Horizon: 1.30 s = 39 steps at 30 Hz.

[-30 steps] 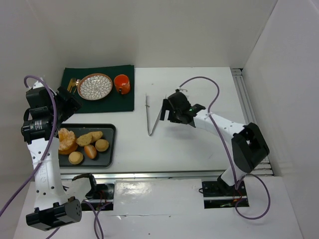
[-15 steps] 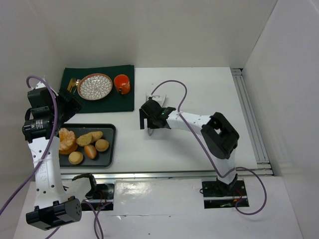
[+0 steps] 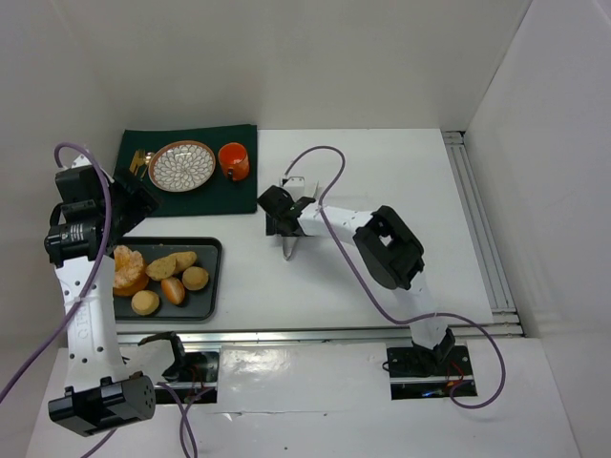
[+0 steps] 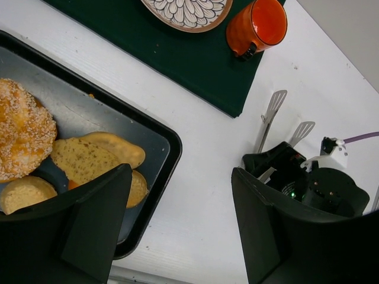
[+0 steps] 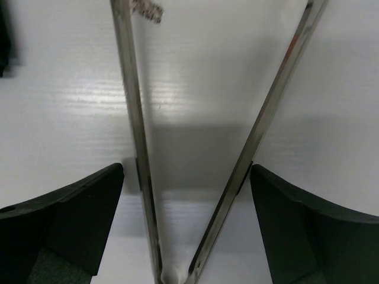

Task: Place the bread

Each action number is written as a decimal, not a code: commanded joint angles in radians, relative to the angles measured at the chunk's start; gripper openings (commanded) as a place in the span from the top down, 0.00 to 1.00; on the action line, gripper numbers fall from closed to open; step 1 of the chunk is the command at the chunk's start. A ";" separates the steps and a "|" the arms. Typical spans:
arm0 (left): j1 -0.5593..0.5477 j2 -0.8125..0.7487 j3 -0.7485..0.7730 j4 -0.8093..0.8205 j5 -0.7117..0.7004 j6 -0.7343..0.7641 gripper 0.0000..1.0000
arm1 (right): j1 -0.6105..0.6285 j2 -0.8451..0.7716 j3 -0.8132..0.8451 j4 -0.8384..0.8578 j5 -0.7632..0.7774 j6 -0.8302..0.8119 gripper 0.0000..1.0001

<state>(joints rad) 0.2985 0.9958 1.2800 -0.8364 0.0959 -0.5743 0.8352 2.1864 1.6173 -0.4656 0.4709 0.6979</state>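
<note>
Right gripper (image 5: 186, 171), jaws spread wide, straddles both arms of the metal tongs (image 5: 131, 94). Left gripper (image 4: 180, 177), parted and empty, hovers by the tray (image 4: 100, 112) of bread (image 4: 83, 158).

White arm links (image 3: 86, 329), black joints (image 3: 387, 250), purple cables (image 4: 361, 137); left claw (image 4: 180, 189) matte black.

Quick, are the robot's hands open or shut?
Left gripper: open, empty.
Right gripper: open, straddling the tongs, not gripping them.
</note>
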 commanded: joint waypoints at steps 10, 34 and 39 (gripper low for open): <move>0.005 0.001 -0.004 0.037 0.028 0.027 0.19 | -0.041 -0.069 -0.022 0.090 -0.003 -0.014 0.67; 0.005 0.020 0.021 0.028 0.073 0.008 0.19 | 0.123 -0.559 -0.080 -0.264 -0.687 -0.405 0.71; 0.005 0.029 0.041 0.028 0.073 -0.001 0.19 | 0.203 -0.479 0.047 -0.355 -0.729 -0.483 0.63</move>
<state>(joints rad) 0.2985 1.0195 1.2812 -0.8349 0.1547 -0.5762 1.0172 1.6825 1.5772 -0.7284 -0.1989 0.2909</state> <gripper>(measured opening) 0.808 0.365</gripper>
